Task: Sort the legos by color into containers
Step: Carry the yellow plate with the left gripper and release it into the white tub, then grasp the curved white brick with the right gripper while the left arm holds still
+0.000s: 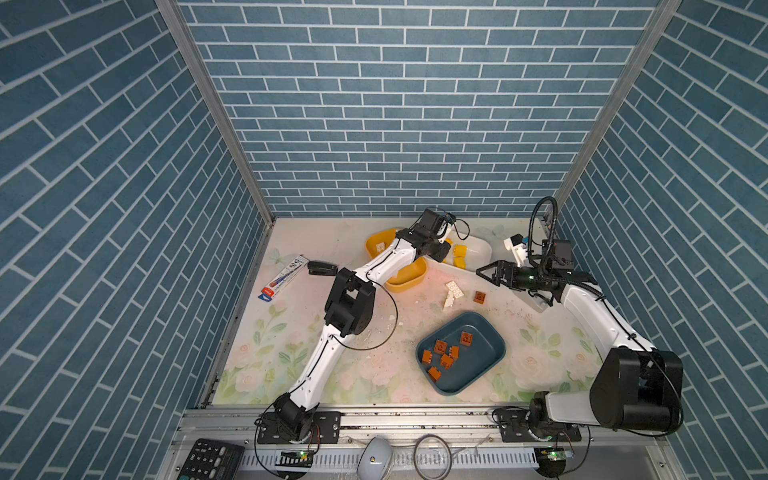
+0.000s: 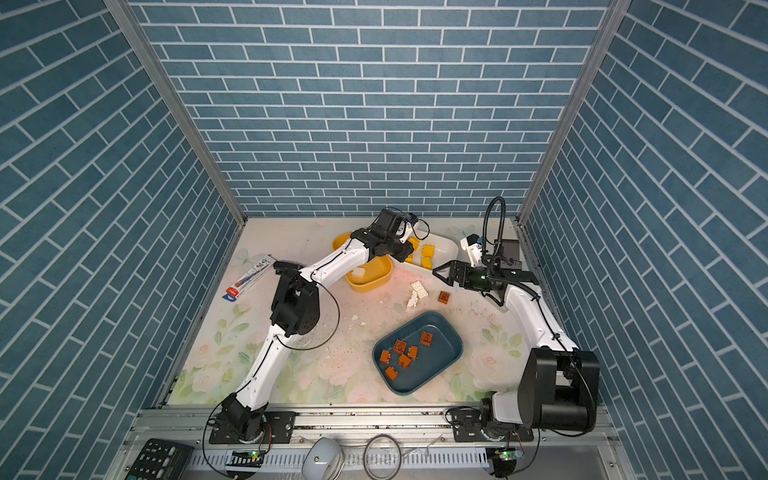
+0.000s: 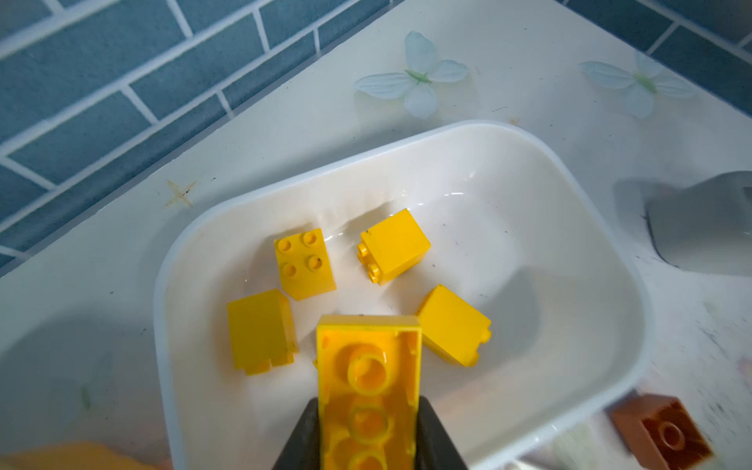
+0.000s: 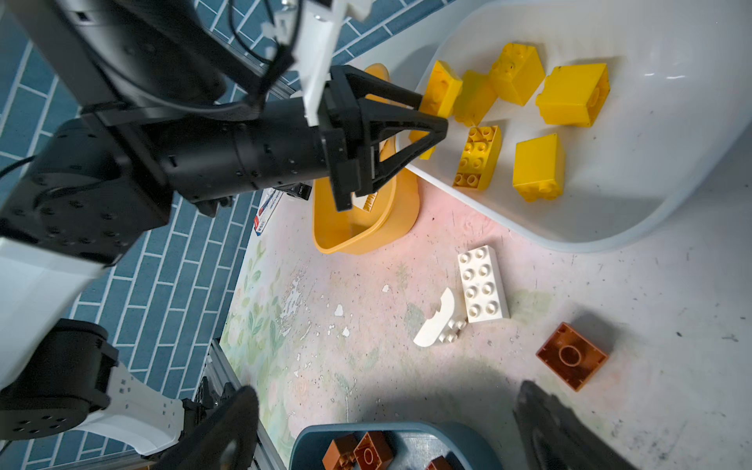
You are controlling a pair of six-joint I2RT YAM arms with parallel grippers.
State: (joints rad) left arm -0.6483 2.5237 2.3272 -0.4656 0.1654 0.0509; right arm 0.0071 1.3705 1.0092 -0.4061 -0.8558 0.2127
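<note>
Above the floral table point(image 3: 508, 61), left gripper point(image 3: 368, 407) pinches a yellow brick point(image 3: 368, 346) over the white tub point(image 3: 549, 244); right gripper point(image 4: 386, 401) gapes.

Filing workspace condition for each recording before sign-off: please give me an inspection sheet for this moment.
Surface: floral tabletop, scuffed, white flakes scattered.
Job's things: white tub holds yellow bricks; yellow tub holds white bricks; teal tub holds six brown bricks. Loose on the table: white 2x4, curved white piece, brown brick.
Clutter: stapler and flat packet near the left wall; keypad and mouse on the front rail.
Grippers: left gripper shut on a yellow 2x4 over the white tub; right gripper open, empty.
Cables: black cable loops off the left arm; snags, nothing seen.
Surroundings: blue brick-pattern walls, metal frame.
</note>
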